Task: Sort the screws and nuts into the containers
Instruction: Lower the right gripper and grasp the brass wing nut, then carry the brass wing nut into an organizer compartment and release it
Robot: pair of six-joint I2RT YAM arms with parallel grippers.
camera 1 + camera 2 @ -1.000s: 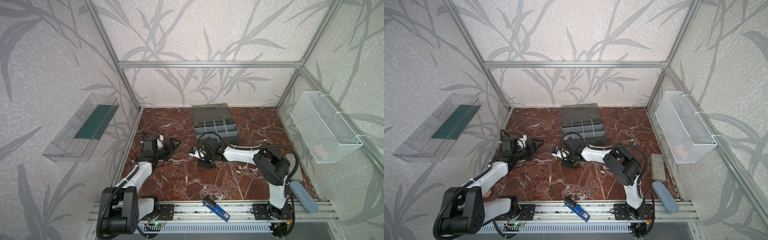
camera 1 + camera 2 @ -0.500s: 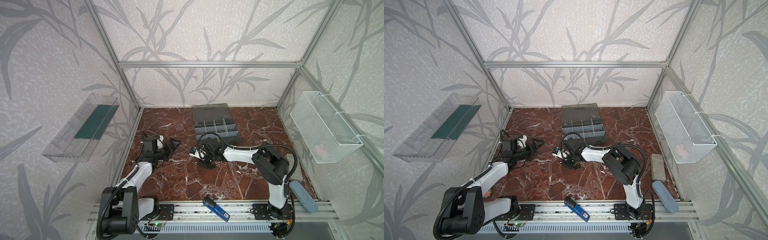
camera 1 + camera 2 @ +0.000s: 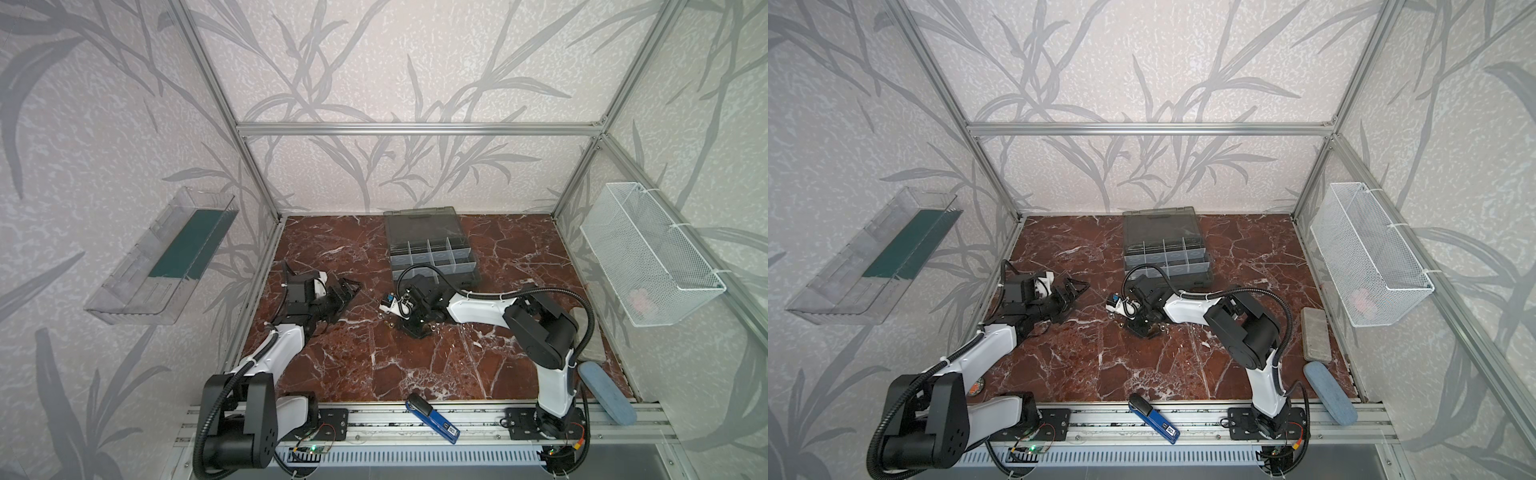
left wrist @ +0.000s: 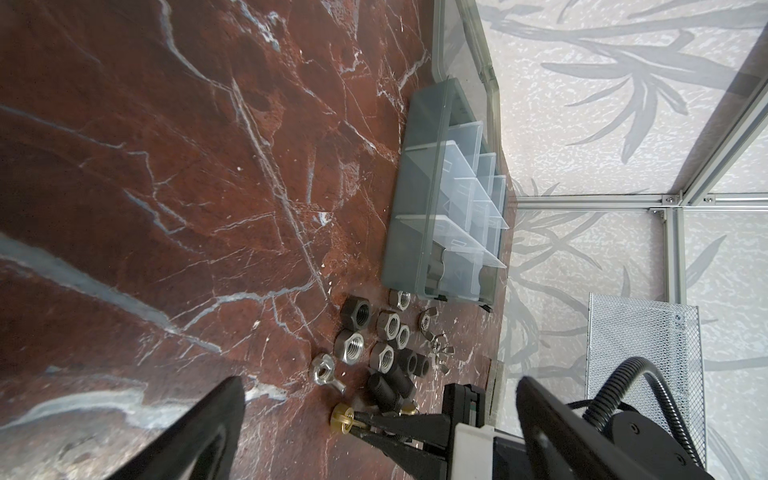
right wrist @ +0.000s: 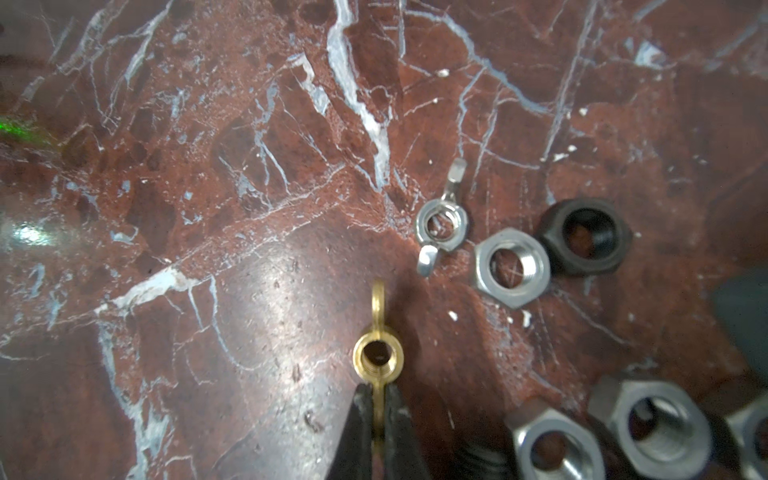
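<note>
My right gripper point(image 5: 377, 401) is shut on one wing of a small brass wing nut point(image 5: 378, 353) that rests on the marble; the same nut point(image 4: 341, 417) shows in the left wrist view. Beside it lie several nuts: a silver wing nut point(image 5: 442, 224), a silver hex nut point(image 5: 511, 268) and a black hex nut point(image 5: 586, 237). Dark screws point(image 4: 388, 386) lie among the pile of nuts point(image 4: 384, 332). The grey organiser case point(image 3: 473, 270) with its containers stands open just behind, also seen in the left wrist view point(image 4: 409, 208). My left gripper point(image 3: 347, 289) hovers open to the left, holding nothing.
A white mesh basket point(image 3: 648, 257) hangs on the right wall and a clear tray point(image 3: 162, 257) on the left wall. A blue stapler point(image 3: 432, 422) lies on the front rail. A blue case point(image 3: 606, 386) and a grey pad point(image 3: 1315, 328) lie at the right edge.
The right gripper's jaws have closed onto the wing of the brass nut. Neither arm has visibly shifted.
</note>
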